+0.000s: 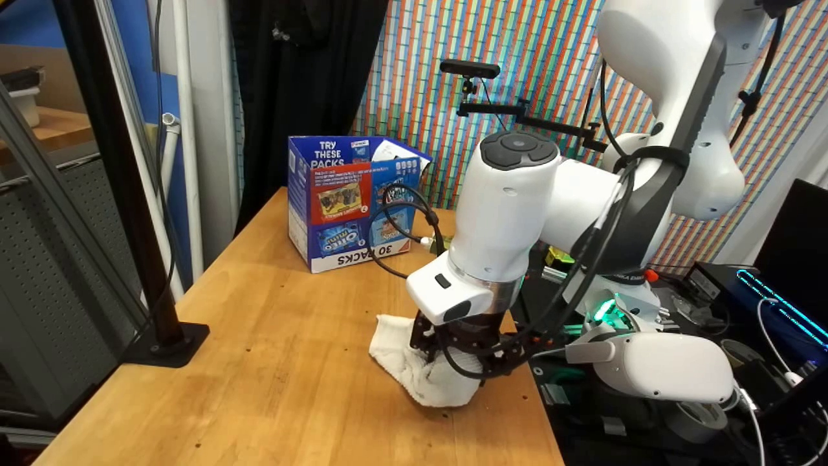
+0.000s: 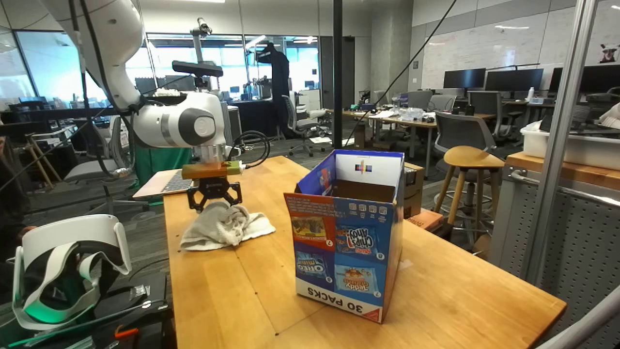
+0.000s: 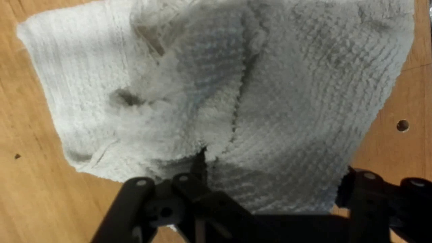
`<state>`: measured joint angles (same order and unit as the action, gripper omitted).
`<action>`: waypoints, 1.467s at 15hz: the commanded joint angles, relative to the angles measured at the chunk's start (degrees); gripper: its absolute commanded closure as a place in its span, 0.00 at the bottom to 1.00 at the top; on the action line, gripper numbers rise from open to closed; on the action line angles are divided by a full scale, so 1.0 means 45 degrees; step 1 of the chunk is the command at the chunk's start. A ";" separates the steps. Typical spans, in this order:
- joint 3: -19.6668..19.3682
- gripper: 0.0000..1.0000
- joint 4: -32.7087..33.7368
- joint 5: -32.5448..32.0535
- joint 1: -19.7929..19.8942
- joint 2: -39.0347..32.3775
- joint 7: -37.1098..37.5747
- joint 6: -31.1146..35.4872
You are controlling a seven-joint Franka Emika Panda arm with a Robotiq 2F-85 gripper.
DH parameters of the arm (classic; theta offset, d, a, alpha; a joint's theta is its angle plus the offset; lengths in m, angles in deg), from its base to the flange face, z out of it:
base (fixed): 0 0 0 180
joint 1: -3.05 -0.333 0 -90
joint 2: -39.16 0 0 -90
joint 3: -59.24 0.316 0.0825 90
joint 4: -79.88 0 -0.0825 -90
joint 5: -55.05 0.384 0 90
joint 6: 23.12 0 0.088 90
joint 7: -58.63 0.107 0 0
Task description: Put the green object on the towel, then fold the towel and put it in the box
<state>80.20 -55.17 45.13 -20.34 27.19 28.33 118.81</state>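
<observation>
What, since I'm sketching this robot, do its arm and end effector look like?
The arm is mostly white with smooth, rounded segments, a dark grey lobed cap on one joint and a black strap. Black cables loop beside it. The end effector is black, with two jointed, angular fingers, under an orange block.

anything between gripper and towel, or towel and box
Nothing visible, either way. The gripper is right at the towel, part of which lies between its parted jaws. The box is open-topped, so the towel likely only needs lifting over its side.
</observation>
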 commanded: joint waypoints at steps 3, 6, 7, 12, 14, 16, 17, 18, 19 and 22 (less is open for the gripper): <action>0.0130 0.47 0.0151 -0.0100 0.0432 -0.0177 0.0319 -0.0231; 0.0100 0.47 -0.0090 -0.0093 0.0555 0.0171 0.0492 -0.0167; 0.0053 0.47 -0.0165 -0.0120 0.0626 0.0407 0.0586 -0.0230; -0.0027 0.47 -0.0776 0.1341 0.1542 0.2230 0.0048 -0.0919; -0.0233 0.47 -0.1117 0.2430 0.1925 0.3215 -0.0517 -0.1274; -0.0690 0.47 -0.1392 0.3362 0.2108 0.4263 -0.0963 -0.1825; -0.1023 0.47 -0.1535 0.3810 0.2137 0.4863 -0.1227 -0.2146; -0.1369 0.47 -0.1647 0.4058 0.2137 0.5418 -0.1359 -0.2483; -0.1749 0.47 -0.1759 0.4325 0.2114 0.6018 -0.1556 -0.2841; -0.2759 0.47 -0.1967 0.4475 0.2030 0.7460 -0.1689 -0.3707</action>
<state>71.42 -61.51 63.16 -10.78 52.38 22.69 105.72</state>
